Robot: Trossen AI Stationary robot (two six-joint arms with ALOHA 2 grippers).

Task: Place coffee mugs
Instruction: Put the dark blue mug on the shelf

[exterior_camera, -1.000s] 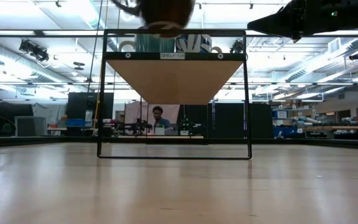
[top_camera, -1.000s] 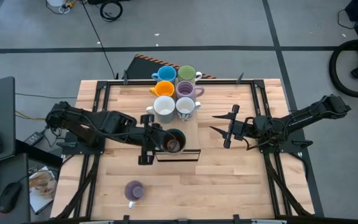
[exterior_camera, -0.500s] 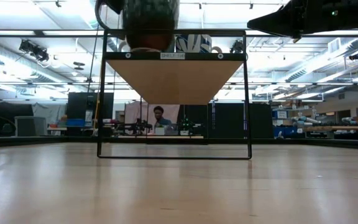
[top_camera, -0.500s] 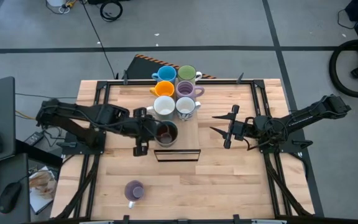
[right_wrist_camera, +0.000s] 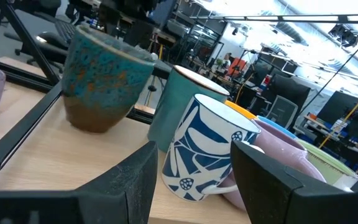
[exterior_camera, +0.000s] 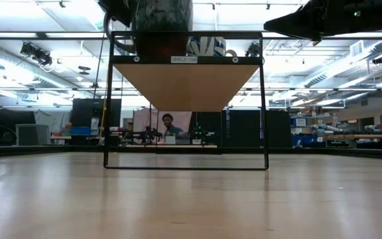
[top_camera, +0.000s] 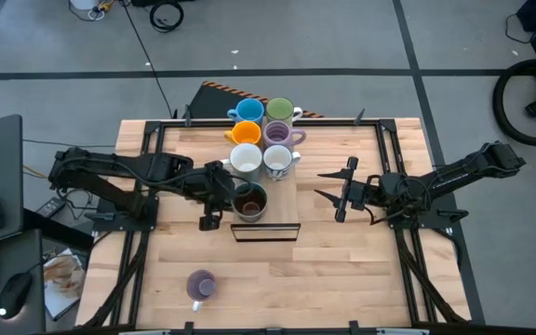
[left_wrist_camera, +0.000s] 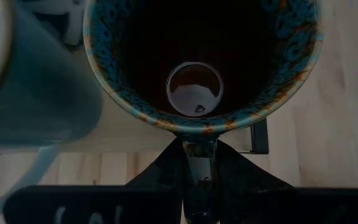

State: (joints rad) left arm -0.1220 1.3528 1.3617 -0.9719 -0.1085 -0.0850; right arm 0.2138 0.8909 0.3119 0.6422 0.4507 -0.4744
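Standing upright at frame centre, mouth up, the dark speckled mug [top_camera: 248, 201] — left gripper [top_camera: 216, 197] clamped on its handle; right gripper [top_camera: 342, 190] spread, empty.

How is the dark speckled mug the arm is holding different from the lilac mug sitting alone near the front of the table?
The dark speckled mug is up on the shelf beside the other mugs, while the lone lilac mug stands on the table, far from them. The left gripper is shut on the dark mug's handle; nothing touches the lilac one. The dark mug has a teal-and-brown speckled glaze; the lilac one is plain. Both stand upright, mouths up.
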